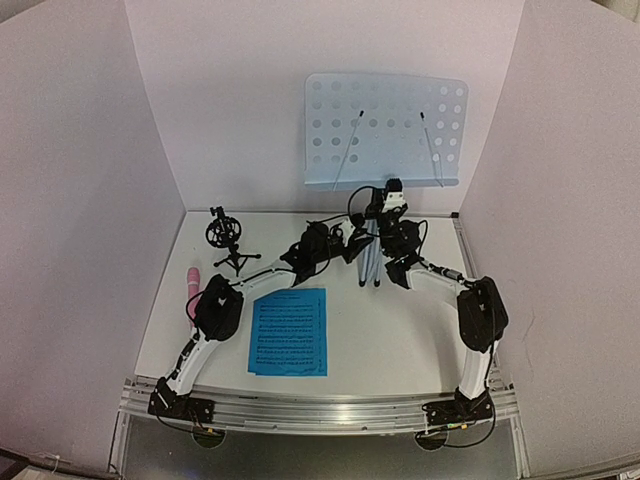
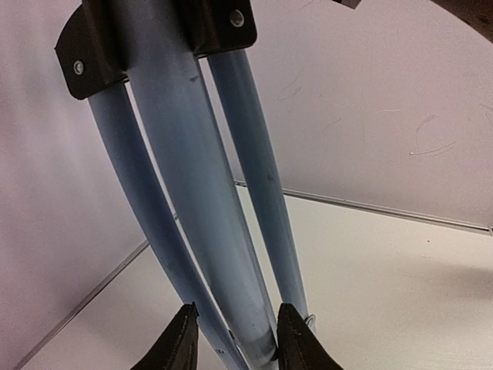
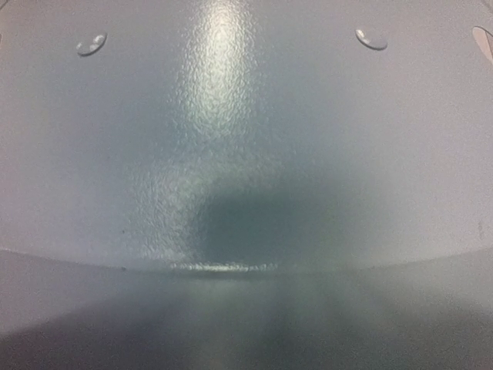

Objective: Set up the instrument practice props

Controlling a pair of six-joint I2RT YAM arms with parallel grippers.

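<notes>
Top view, music stand [image 1: 385,130]: upright at the far middle of the tabletop [image 1: 390,330], pale-blue perforated desk up high, silver legs close together below it.
Top view, left arm [image 1: 215,310]: reaching in from the left, tip right at those legs.
Top view, right arm [image 1: 482,312]: in from the right, tip raised to the post just under the desk.
Top view, sheet music [image 1: 290,332]: blue pages lying flat, near centre, between the two arms.
Top view, pink microphone [image 1: 190,278]: lying at the left edge, beside the left arm.
Top view, mic mount [image 1: 227,238]: black tripod, standing far left.
Left wrist, left fingers [image 2: 185,343]: there we go, drawn narrow, one pad on each side of the stand's tubes, pressed against them.
Left wrist, bracket [image 2: 88,46]: black, capping the tubes up top.
Right wrist, stand desk: pale-blue sheet fills the whole shot, very close, a few holes [image 3: 91,45] at the top.
Right wrist, right fingers: not in the shot, so open or closed, I cannot tell.
</notes>
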